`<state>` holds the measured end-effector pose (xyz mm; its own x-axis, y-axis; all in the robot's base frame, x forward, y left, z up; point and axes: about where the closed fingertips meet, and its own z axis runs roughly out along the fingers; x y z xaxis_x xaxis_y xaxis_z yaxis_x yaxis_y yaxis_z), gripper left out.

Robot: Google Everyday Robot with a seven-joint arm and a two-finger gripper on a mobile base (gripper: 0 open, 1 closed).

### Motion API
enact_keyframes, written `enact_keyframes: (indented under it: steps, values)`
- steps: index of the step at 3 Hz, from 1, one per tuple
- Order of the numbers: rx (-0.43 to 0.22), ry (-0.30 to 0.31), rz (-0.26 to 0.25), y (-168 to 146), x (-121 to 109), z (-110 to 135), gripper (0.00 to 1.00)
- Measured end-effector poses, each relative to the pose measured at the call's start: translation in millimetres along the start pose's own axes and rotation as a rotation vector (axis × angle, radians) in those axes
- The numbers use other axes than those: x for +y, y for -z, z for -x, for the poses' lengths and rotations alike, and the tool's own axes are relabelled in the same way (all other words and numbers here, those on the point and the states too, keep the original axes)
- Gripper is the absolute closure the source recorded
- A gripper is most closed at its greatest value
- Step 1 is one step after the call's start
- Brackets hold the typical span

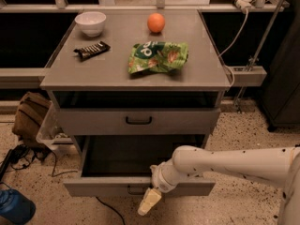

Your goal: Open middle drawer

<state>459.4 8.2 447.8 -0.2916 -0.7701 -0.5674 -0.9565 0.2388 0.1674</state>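
Note:
The middle drawer (pixel 108 186) is a wide grey drawer with a small black bar handle (pixel 136 190). It stands pulled well out from the cabinet, and its dark inside shows. My gripper (pixel 149 201), with pale cream tips, hangs pointing down just in front of the drawer's front. It is slightly right of and below the handle, and holds nothing I can see. My white arm (pixel 225 165) reaches in from the right across the drawer's front right corner.
Above is another grey drawer (pixel 93 122) with a black handle, nearly closed. On the cabinet top (pixel 112 69) are a white bowl (pixel 91 22), an orange (pixel 156 22), a green chip bag (pixel 158 56) and a dark snack bar (pixel 92 50). A brown bag (pixel 29 116) and cables lie on the floor at left.

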Motion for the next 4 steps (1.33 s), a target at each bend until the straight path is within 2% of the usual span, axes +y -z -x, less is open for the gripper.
enact_keyframes:
  steps: [1, 3, 4]
  values:
    - [0.014, -0.001, 0.031, -4, 10, -4, 0.00]
    - [0.030, 0.018, 0.057, -2, 37, -7, 0.00]
    - [0.030, 0.021, 0.081, 3, 65, -15, 0.00]
